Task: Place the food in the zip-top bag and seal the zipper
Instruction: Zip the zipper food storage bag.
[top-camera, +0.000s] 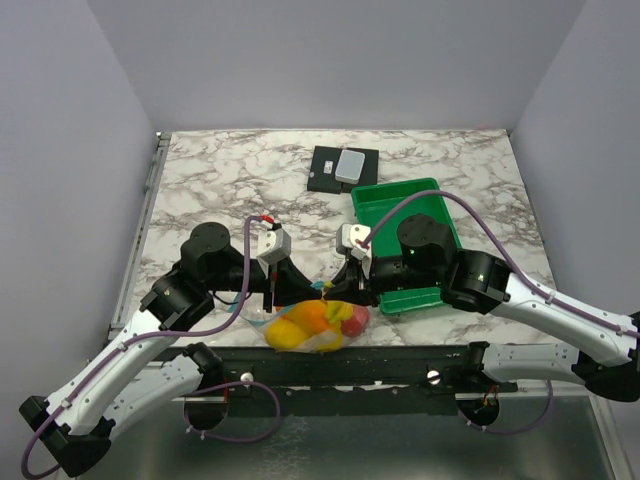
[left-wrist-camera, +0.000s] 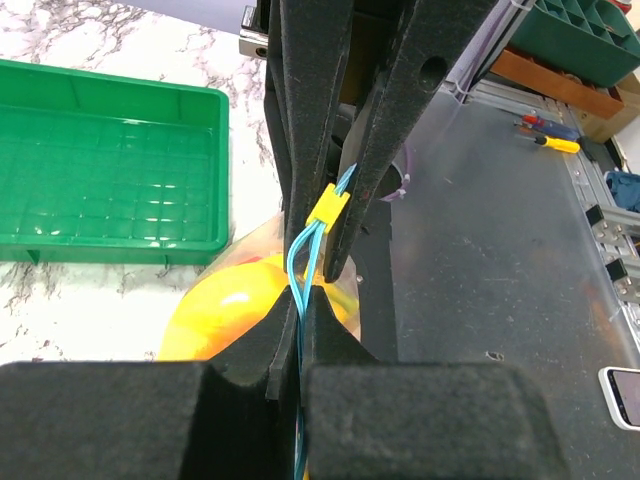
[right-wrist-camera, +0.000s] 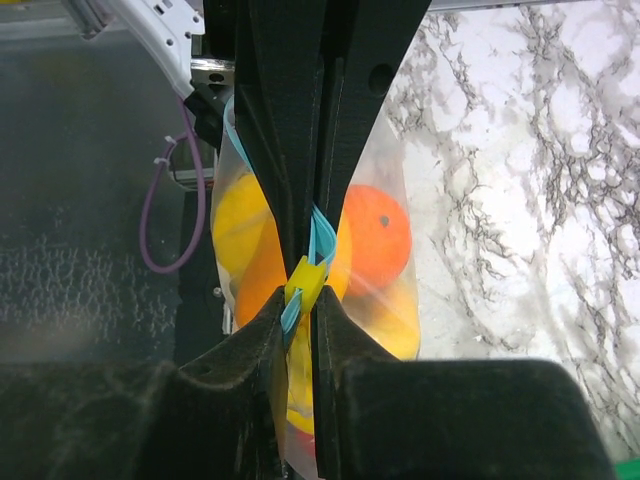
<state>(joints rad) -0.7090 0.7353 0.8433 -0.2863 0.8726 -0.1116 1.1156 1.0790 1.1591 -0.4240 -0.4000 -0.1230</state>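
The clear zip-top bag (top-camera: 315, 325) lies at the table's near edge, holding the food: yellow, orange and red toy fruits (right-wrist-camera: 378, 235). Its light-blue zipper (left-wrist-camera: 303, 250) stands up between both grippers. In the left wrist view, my left gripper (left-wrist-camera: 298, 340) is shut on the blue strip, with yellow fruit (left-wrist-camera: 225, 310) behind it. The right gripper (right-wrist-camera: 303, 310) faces it from the other side. Its jaws are pinched on the zipper right at the yellow slider (right-wrist-camera: 305, 280). From above, the left gripper (top-camera: 270, 300) and right gripper (top-camera: 345, 285) meet over the bag.
A green plastic tray (top-camera: 400, 210) sits right of the bag, partly under the right arm. A black pad with a white box (top-camera: 343, 168) lies at the back. The bag overhangs the table's front edge beside a grey bench with tools (left-wrist-camera: 545, 140).
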